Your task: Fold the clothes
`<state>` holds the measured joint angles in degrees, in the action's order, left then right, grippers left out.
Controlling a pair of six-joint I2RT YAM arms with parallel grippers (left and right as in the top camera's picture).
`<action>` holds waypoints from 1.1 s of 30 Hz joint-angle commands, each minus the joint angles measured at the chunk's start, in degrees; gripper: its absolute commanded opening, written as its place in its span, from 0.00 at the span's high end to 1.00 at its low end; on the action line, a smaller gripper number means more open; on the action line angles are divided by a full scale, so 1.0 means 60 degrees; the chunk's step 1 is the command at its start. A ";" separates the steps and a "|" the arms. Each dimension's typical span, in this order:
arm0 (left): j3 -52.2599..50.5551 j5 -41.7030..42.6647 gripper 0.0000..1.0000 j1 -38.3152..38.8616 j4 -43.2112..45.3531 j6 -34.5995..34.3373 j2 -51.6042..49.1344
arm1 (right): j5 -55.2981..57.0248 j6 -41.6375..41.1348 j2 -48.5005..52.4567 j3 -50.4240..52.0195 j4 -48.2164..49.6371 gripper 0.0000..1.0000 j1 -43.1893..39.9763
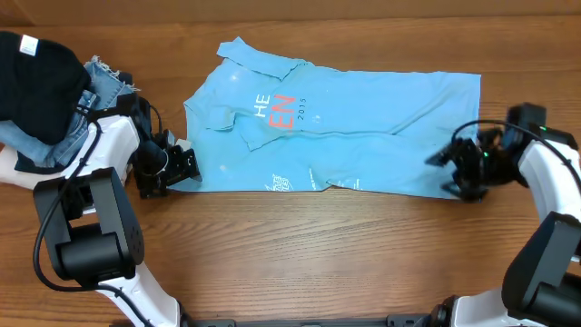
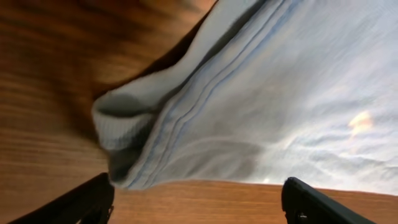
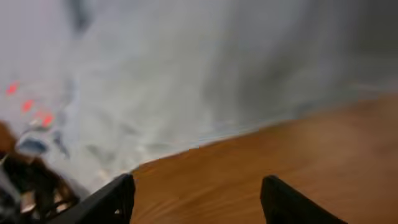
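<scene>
The light sky-blue T-shirt (image 1: 363, 127) lies folded lengthwise across the far middle of the table, with red and white lettering near its left part. My left gripper (image 1: 184, 165) is open and empty at the shirt's left end, by the front corner; its wrist view shows a bunched sleeve hem (image 2: 155, 143) just beyond the open fingers (image 2: 199, 205). My right gripper (image 1: 451, 163) is open and empty at the shirt's right front corner; its wrist view shows the blurred shirt edge (image 3: 186, 112) ahead of the open fingers (image 3: 198, 199).
A pile of other clothes sits at the far left: a black garment (image 1: 36, 73) and frayed denim (image 1: 109, 82). Bare wooden table (image 1: 318, 254) lies in front of the shirt.
</scene>
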<state>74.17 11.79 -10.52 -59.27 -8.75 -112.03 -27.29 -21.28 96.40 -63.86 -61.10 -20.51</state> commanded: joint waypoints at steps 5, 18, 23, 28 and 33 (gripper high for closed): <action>-0.0652 0.0189 0.53 0.0007 0.1155 0.0175 -0.0098 | 0.1789 -0.1249 -0.0047 0.1625 0.1351 0.30 -0.0685; -0.0710 -0.0492 0.96 -0.0787 0.0911 0.0171 -0.0098 | 0.3963 -0.1745 -0.0051 0.1264 0.1902 0.96 -0.1614; -0.0707 -0.0004 0.96 -0.1479 0.0470 0.0481 -0.0095 | 0.3974 -0.1712 -0.0051 0.1093 0.1555 0.96 -0.1694; -0.0510 0.0058 0.90 -0.1486 -0.0739 0.0495 -0.0091 | 0.4656 -0.1716 -0.0051 0.0896 0.0637 0.96 -0.1723; -0.0397 0.0087 0.43 -0.1494 -0.1461 0.0503 0.0871 | 0.4725 -0.1719 -0.0106 0.0637 0.0237 0.33 -0.1810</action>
<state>70.46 12.71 -18.92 -66.57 -6.15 -111.94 -0.75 -31.46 96.49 -57.45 -59.35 -31.11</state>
